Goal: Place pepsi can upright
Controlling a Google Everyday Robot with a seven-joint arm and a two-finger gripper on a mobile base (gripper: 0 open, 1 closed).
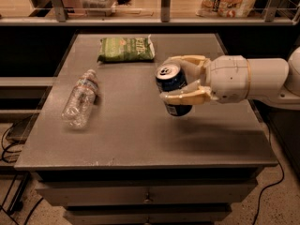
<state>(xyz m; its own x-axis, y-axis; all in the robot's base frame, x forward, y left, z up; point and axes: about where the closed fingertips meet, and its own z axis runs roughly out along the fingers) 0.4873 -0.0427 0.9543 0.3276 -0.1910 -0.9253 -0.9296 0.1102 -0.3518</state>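
The pepsi can (171,86) is dark blue with a silver top, tilted slightly with its top toward the upper left. My gripper (180,79) comes in from the right on a white arm and is opening around the can, one beige finger (187,61) behind it and one across its front. The can hangs a little above the grey table (140,135), right of centre.
A clear plastic water bottle (80,97) lies on its side at the table's left. A green chip bag (125,48) lies flat at the back centre. A shelf with packages runs behind the table. Drawers sit below the front edge.
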